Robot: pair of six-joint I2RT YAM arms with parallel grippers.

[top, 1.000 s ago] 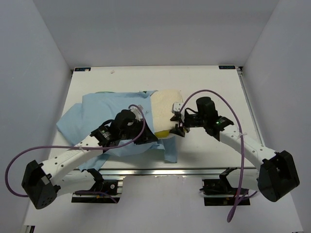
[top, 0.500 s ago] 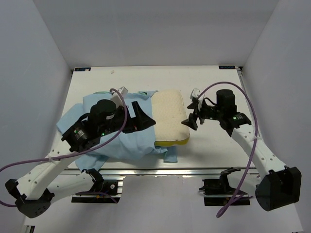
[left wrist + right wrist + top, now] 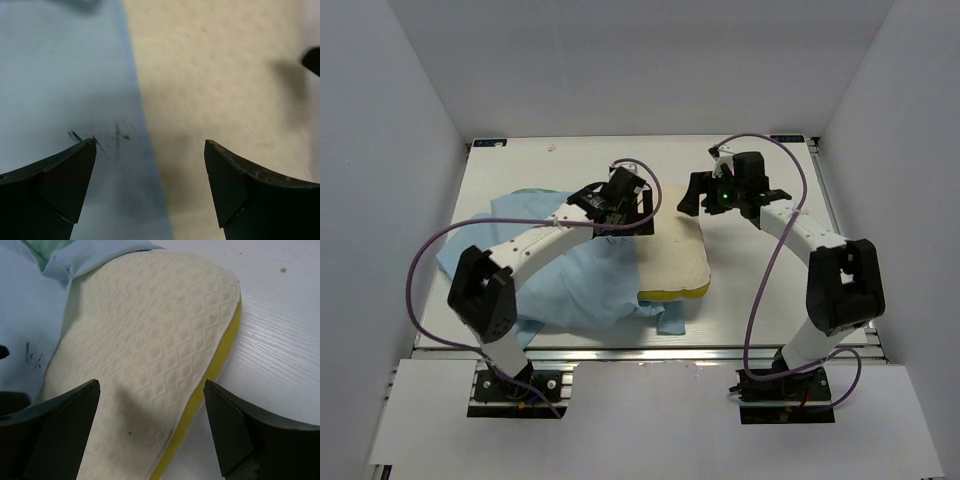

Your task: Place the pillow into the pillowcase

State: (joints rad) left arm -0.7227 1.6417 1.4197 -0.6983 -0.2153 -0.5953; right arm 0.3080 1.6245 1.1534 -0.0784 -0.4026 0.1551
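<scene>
Both the left hand (image 3: 150, 145) and right hand (image 3: 150, 384) hover wide and empty over the pillow (image 3: 672, 250), which lies on the worktop (image 3: 760, 290) half inside the pillowcase (image 3: 565, 275), seemingly poised to draw its edge along.

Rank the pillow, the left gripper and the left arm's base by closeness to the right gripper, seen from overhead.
1. The pillow, directly beneath the right gripper.
2. The left gripper, leftward across the pillow.
3. The left arm's base, at the near-left table edge.
</scene>
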